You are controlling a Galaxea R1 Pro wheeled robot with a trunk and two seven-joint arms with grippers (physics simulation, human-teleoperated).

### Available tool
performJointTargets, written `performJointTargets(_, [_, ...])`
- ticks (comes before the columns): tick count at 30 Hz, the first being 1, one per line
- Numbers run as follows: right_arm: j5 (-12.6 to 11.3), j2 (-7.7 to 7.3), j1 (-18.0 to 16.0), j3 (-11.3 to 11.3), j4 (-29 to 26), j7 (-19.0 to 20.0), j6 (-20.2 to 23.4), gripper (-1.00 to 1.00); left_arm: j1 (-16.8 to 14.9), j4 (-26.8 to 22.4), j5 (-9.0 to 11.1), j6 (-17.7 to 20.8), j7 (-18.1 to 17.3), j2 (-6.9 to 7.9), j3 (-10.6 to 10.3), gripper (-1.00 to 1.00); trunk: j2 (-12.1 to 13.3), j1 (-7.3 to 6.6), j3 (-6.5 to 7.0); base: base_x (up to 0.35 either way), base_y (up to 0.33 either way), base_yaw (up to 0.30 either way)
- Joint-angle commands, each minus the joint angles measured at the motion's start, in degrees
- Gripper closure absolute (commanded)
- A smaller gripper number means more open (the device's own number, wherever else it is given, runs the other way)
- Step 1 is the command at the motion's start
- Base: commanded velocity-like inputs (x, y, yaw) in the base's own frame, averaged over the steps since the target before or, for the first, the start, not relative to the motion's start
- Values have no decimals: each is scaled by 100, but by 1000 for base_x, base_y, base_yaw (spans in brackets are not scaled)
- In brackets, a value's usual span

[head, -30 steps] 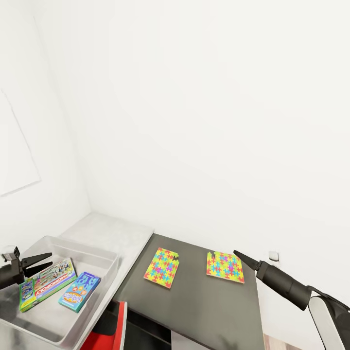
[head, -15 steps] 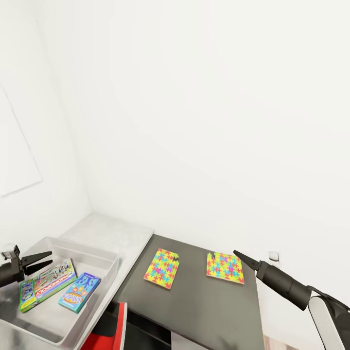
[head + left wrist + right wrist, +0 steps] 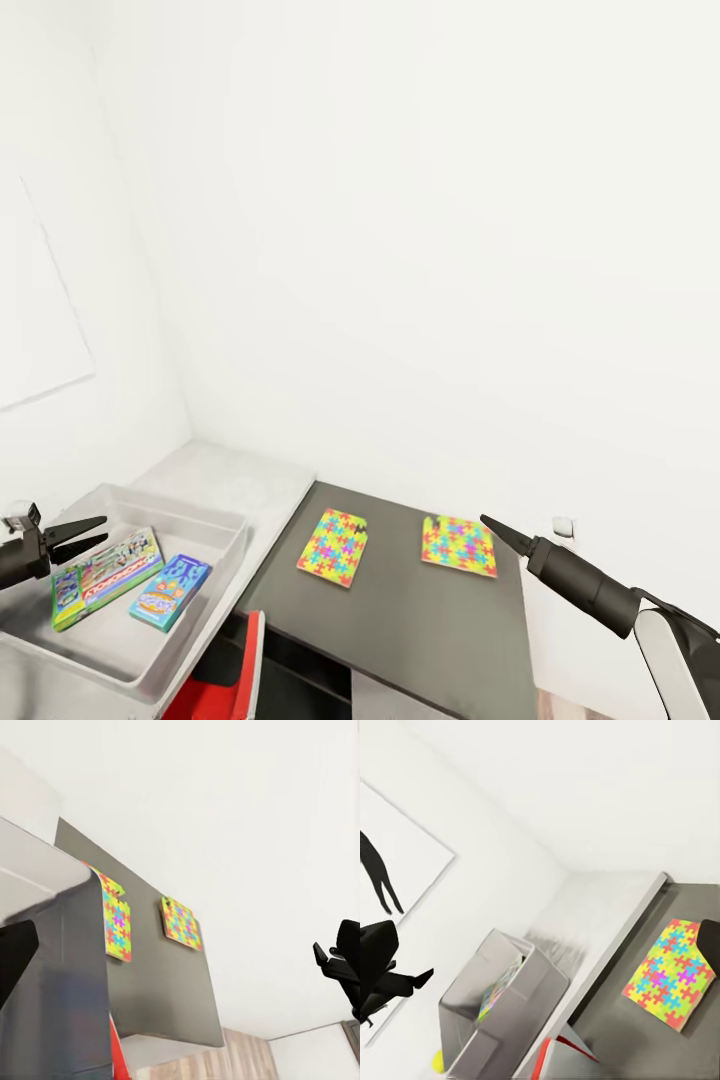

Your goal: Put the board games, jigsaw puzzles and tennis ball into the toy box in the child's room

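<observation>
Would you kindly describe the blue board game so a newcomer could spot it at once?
Find the grey toy box on the pale table, at the head view's lower left. Two flat boxes lie inside; the blue board game is the smaller one, nearer the dark cabinet, beside the green Monopoly box.

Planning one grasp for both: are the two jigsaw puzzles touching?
Apart. The head view shows bare dark cabinet top between the left puzzle and the right puzzle.

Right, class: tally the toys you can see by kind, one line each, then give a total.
Board games in the toy box: 2 (green, blue)
Jigsaw puzzles on the dark cabinet: 2 (left, right)
Tennis balls beside the toy box: 1
Total: 5
</observation>
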Motion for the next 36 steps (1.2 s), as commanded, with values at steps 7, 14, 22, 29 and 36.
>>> performJointTargets(7, [-19, 0, -4, -4, 4, 12, 35, -100, -4, -4, -9, 60, -25, -5, 2, -100, -10, 2, 0, -40, -111, 0])
performJointTargets(14, [-19, 0, -4, -4, 5, -1, 36, -100, -4, -10, -9, 59, -25, -1, 7, -100, -10, 2, 2, -8, -231, -67])
performJointTargets(22, [-20, 0, -4, -4, 5, -9, 36, -100, -4, -11, -9, 59, -25, 0, 13, -100, -10, 2, 3, -1, -73, -238])
performJointTargets(29, [-20, 0, -4, -4, 5, -23, 36, -100, -4, -11, -9, 59, -25, 0, 16, -100, -10, 2, 3, 0, -9, -274])
performJointTargets(36, [-20, 0, -4, -4, 5, -30, 36, -100, -4, -11, -9, 59, -25, 0, 17, -100, -10, 2, 3, 0, -2, -278])
